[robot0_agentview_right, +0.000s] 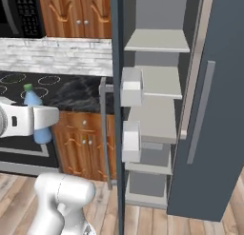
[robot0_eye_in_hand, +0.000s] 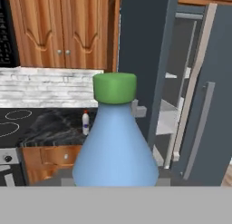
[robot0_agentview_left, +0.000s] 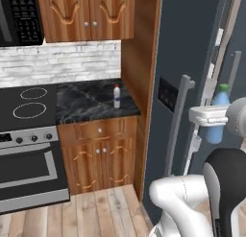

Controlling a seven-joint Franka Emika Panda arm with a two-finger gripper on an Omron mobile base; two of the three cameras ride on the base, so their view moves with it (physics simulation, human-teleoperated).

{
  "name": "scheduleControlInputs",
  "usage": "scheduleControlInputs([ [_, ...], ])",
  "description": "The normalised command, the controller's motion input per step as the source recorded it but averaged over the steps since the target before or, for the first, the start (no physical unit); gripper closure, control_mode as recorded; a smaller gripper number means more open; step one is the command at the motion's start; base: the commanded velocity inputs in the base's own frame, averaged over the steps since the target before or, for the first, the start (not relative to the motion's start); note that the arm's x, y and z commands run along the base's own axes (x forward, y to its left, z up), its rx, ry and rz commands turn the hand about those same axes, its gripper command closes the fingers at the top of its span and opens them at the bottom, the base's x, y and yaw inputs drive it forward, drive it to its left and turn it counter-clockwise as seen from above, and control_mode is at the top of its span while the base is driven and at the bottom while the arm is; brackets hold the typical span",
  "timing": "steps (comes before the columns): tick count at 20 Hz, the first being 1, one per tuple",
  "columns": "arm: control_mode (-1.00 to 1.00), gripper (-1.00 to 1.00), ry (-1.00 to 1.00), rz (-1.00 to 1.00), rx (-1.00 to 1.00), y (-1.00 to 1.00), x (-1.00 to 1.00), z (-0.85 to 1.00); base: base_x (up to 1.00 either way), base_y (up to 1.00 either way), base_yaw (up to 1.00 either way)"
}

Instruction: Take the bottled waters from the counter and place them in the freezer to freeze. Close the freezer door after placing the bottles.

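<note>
Standing open, freezer (robot0_agentview_right: 157, 110) shelves bare; gripper (robot0_agentview_left: 211, 117) clasps green-capped bottle (robot0_eye_in_hand: 115, 146).

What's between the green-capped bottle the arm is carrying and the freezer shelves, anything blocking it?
Nothing visible blocks it. The gripper holds the green-capped bottle upright in front of the freezer. The freezer door stands open, edge-on beside the bare grey shelves. The red-capped bottle is on the counter.

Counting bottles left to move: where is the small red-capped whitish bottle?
The red-capped whitish bottle stands upright on the black marble counter, right of the stovetop, near the wooden side panel.
</note>
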Motion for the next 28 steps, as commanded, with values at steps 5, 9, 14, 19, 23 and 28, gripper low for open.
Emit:
scheduleControlInputs([
  [5,1.00,1.00,0.00,0.00,0.00,0.00,0.00,0.00,0.00,-0.68,0.06],
  [9,1.00,1.00,0.00,0.00,0.00,0.00,0.00,0.00,0.00,-0.69,0.06],
  [14,1.00,1.00,0.00,0.00,0.00,0.00,0.00,0.00,0.00,-0.64,0.07],
  [19,1.00,1.00,0.00,0.00,0.00,0.00,0.00,0.00,0.02,-0.43,0.13],
  [23,1.00,1.00,0.00,0.00,0.00,0.00,0.00,0.00,0.15,-0.40,0.24],
  [28,1.00,1.00,0.00,0.00,0.00,0.00,0.00,0.00,0.01,-0.56,0.23],
])
